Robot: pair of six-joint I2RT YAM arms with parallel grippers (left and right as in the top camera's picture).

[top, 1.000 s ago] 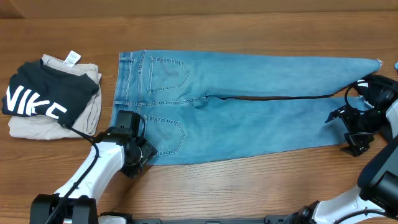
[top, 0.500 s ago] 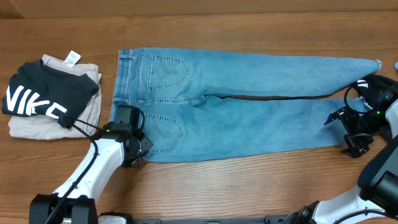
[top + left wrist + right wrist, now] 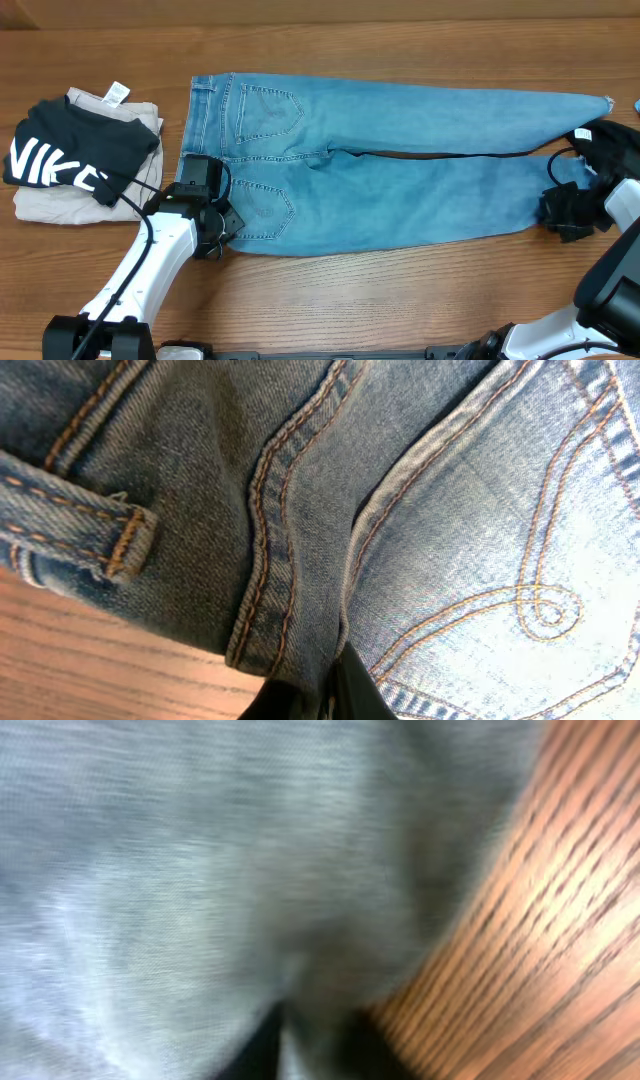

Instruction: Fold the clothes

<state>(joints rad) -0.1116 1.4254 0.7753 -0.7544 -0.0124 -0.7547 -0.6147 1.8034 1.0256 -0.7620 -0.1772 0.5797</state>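
Observation:
Light-blue jeans lie flat across the table, back pockets up, waistband at the left and both legs running right. At the near waistband corner, my left gripper is shut on the denim. The left wrist view shows the jeans filling the frame, with a fold of the side seam pinched in that gripper. My right gripper is closing on the hem end of the near leg. In the blurred right wrist view, denim is bunched between the jaws of that gripper.
A black NIKE-lettered top lies folded on a beige garment at the far left of the wooden table. The far leg's frayed hem reaches the right edge, beside a black garment.
The left gripper has closed on the near waistband corner of the jeans, and the right is closing after moving in onto the near leg's hem. The near waistband corner has shifted slightly away from the table's front.

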